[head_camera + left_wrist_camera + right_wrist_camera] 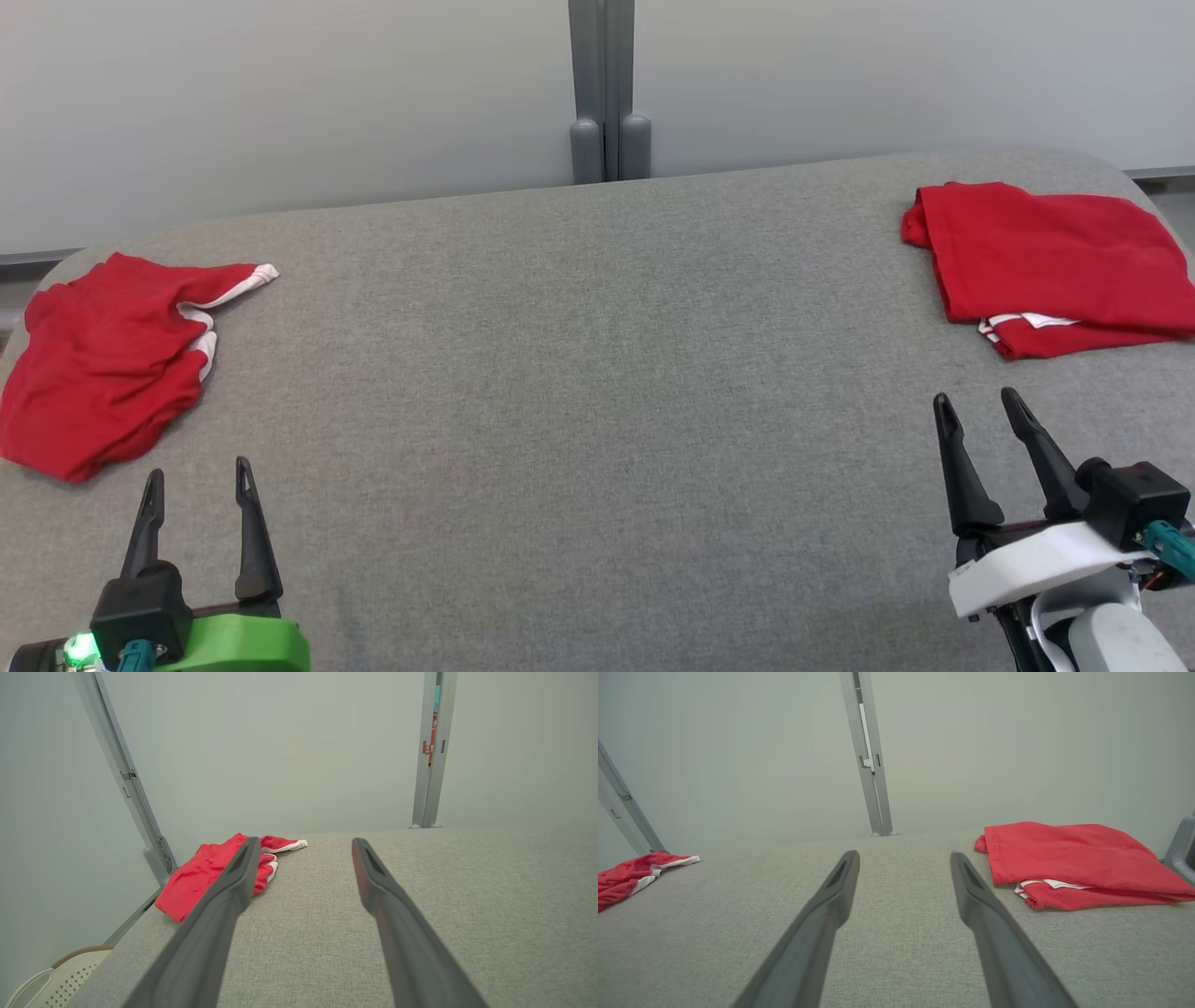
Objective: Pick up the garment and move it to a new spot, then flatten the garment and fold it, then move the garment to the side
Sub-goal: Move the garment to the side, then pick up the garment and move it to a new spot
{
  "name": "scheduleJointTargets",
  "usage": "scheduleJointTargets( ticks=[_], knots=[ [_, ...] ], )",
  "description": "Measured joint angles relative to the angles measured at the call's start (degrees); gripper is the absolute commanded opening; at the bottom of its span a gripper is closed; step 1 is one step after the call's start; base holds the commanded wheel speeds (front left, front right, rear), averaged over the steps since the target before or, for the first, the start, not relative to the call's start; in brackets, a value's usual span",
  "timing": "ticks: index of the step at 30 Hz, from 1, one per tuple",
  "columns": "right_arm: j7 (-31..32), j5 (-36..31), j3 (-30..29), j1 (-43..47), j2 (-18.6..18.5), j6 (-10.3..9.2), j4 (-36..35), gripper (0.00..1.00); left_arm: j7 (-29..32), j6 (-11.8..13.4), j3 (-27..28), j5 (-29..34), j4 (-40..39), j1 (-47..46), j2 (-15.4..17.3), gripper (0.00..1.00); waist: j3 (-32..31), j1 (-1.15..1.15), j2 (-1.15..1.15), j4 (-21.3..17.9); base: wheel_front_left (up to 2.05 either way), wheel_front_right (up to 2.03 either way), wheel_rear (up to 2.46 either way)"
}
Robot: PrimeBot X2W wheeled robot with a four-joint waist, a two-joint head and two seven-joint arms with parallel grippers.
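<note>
Left gripper point(199, 471) and right gripper point(977, 399) hover open above the tabletop point(597, 373); a shallow pinch on the crumpled red garment point(103, 364) at its left edge could drag it off.

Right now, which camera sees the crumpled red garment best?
The head view: the crumpled red garment lies nearly whole on the grey surface, white trim plain. In the left wrist view a dark finger hides part of it. The right wrist view catches a far-off piece at its left edge.
</note>
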Motion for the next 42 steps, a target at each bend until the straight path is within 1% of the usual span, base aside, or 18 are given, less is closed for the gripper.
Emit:
scheduleJointTargets(
  ticks=[7,20,24,42],
  knots=[
    [0.2,-1.3,-3.0,2.6,2.3,-0.01,-0.4,1.00,0.0,-1.5,-0.3,0.3,2.7,-0.3,0.1,1.00,-0.4,0.00,0.00,0.8,0.00,0.00,0.00],
    [2.1,-3.9,-3.8,4.0,4.9,-0.01,0.4,1.00,0.0,-1.7,-0.7,0.5,4.1,-1.3,-0.1,1.00,-0.7,0.00,0.00,1.7,0.00,0.00,0.00],
    [2.6,-4.9,-3.3,4.1,5.0,0.00,0.2,1.00,0.0,-1.7,-0.7,0.5,4.5,-1.3,-0.1,1.00,-0.8,0.00,0.00,1.6,0.00,0.00,0.00],
    [3.2,-5.3,-3.2,4.1,5.1,-0.01,-0.8,1.00,0.0,-2.3,-0.1,0.4,5.8,-2.2,0.2,1.00,-1.0,0.00,0.00,1.8,0.00,0.00,0.00]
  ],
)
